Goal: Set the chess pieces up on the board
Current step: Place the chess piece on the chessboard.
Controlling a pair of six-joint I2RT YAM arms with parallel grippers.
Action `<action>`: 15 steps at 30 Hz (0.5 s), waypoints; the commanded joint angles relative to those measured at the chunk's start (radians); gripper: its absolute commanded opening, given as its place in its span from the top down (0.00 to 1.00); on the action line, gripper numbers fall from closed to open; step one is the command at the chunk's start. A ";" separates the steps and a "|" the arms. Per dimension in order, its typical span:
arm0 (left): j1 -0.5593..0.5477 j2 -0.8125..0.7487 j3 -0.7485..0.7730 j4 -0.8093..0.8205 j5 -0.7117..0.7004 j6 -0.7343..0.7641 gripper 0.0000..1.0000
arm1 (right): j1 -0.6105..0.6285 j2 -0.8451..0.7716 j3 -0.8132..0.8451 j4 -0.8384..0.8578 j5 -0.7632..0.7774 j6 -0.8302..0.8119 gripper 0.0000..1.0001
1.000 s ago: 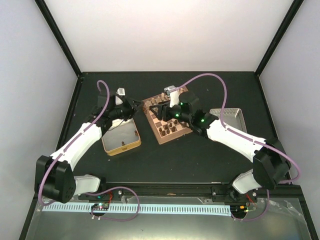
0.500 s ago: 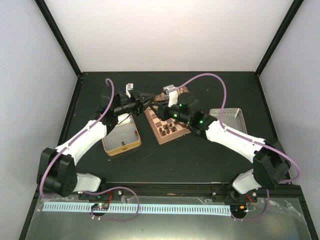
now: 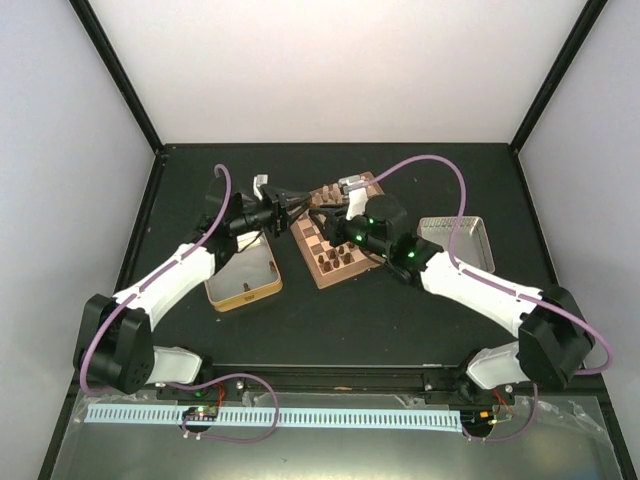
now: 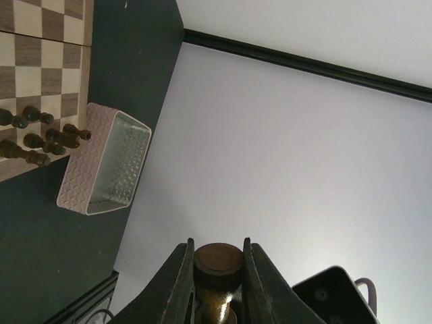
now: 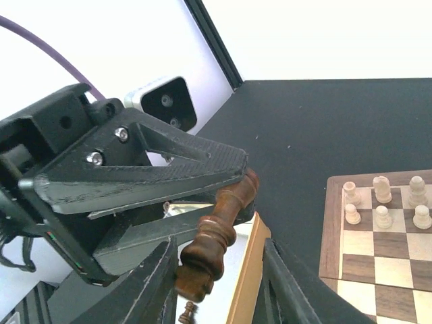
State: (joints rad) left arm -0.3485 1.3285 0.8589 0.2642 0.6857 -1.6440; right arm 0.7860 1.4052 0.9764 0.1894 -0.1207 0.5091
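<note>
My left gripper point(image 3: 293, 203) is shut on a dark-brown chess piece point(image 4: 219, 262), gripping it at its round base and holding it in the air left of the board point(image 3: 330, 281). In the right wrist view the piece point(image 5: 214, 236) slants down from the left fingers point(image 5: 148, 165), its head end between my right gripper's point(image 5: 219, 244) open jaws, near the left one. My right gripper point(image 3: 322, 212) faces the left one over the board's left edge. Several dark pieces point(image 3: 340, 257) stand on the board's near rows. Cream pieces point(image 5: 383, 202) stand at its far side.
A gold-rimmed tin point(image 3: 243, 272) lies left of the board, below both grippers, with a small dark piece point(image 5: 191, 312) lying in it. A silver tin point(image 3: 458, 238) lies right of the board. Black frame posts stand at the table's back corners.
My left gripper has lifted from over the gold tin and swung right toward the board with the piece. My right gripper has drawn back slightly and now faces it, jaws either side of the piece.
</note>
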 commanded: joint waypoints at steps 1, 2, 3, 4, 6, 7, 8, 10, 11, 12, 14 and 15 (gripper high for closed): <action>-0.002 -0.011 -0.010 0.051 0.007 -0.057 0.95 | 0.001 -0.054 -0.045 0.095 0.043 -0.005 0.68; -0.002 -0.011 -0.010 0.053 0.006 -0.059 0.95 | 0.000 -0.054 -0.045 0.089 0.049 -0.007 0.70; -0.003 -0.013 -0.009 0.055 0.007 -0.062 0.95 | -0.001 -0.051 -0.039 0.079 0.052 -0.008 0.73; -0.003 -0.015 -0.007 0.057 0.007 -0.064 0.95 | 0.000 -0.045 -0.030 0.068 0.051 -0.009 0.74; -0.003 -0.018 -0.005 0.056 0.007 -0.067 0.95 | 0.000 -0.028 -0.011 0.047 0.042 -0.008 0.76; -0.004 -0.020 -0.006 0.054 0.007 -0.071 0.95 | 0.001 -0.018 -0.002 0.042 0.034 -0.009 0.75; -0.004 -0.021 -0.007 0.054 0.007 -0.074 0.95 | 0.000 -0.007 0.010 0.034 0.028 -0.008 0.74; -0.004 -0.022 -0.006 0.057 0.011 -0.079 0.95 | -0.001 0.008 0.021 0.028 0.015 -0.005 0.71; -0.004 -0.022 -0.005 0.058 0.013 -0.081 0.95 | 0.001 0.010 0.023 0.028 0.017 -0.003 0.71; -0.005 -0.023 -0.006 0.059 0.014 -0.083 0.95 | 0.000 0.011 0.024 0.029 0.019 -0.002 0.72; -0.006 -0.025 -0.007 0.059 0.015 -0.088 0.95 | 0.000 0.014 0.033 0.025 0.020 -0.008 0.76; -0.006 -0.026 -0.009 0.057 0.015 -0.088 0.95 | 0.000 0.018 0.040 0.016 0.020 -0.011 0.78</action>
State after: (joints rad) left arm -0.3485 1.3285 0.8459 0.2783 0.6804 -1.6871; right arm 0.7879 1.4067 0.9741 0.2134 -0.1184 0.5087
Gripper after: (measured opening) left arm 0.163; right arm 0.252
